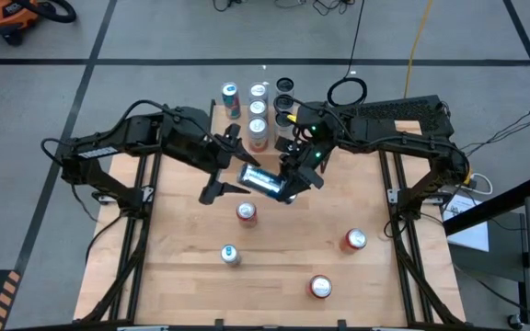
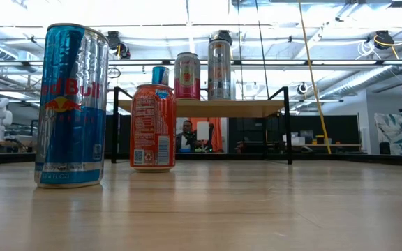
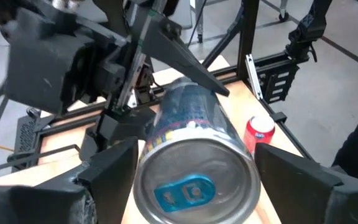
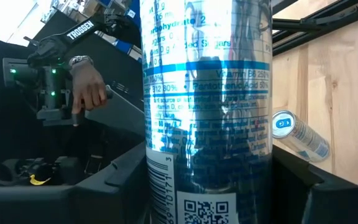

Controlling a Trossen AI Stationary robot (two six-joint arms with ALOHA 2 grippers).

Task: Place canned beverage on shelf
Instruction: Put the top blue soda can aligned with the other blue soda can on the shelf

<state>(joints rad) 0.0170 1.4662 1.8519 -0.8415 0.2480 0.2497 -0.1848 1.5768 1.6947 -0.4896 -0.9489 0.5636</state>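
Note:
A blue-and-silver beverage can (image 1: pixel 263 180) lies about level in the air over the middle of the table, with my right gripper (image 1: pixel 290 182) shut on it. My left gripper (image 3: pixel 194 180) is open at the can's tab end (image 3: pixel 188 190), one finger on either side of it, close by but apart. The shelf (image 2: pixel 222 108) stands at the table's far middle on thin black legs. It carries several upright cans, among them a pink one (image 2: pixel 187 75) and a silver one (image 2: pixel 220 70). My right gripper pinches the can's side wall (image 4: pixel 166 186) between its two fingers, toward the end away from the tab. The fingers come about level from the table's right side and lie across the can. The can is lifted clear of the table, lying about level.
Loose cans stand on the table: a red one (image 1: pixel 247 213) just below the held can, a blue-topped one (image 1: pixel 230 256), and two red ones (image 1: pixel 355 241) (image 1: pixel 320 287) toward the near right. A person's hand (image 4: pixel 86 87) shows beyond the table.

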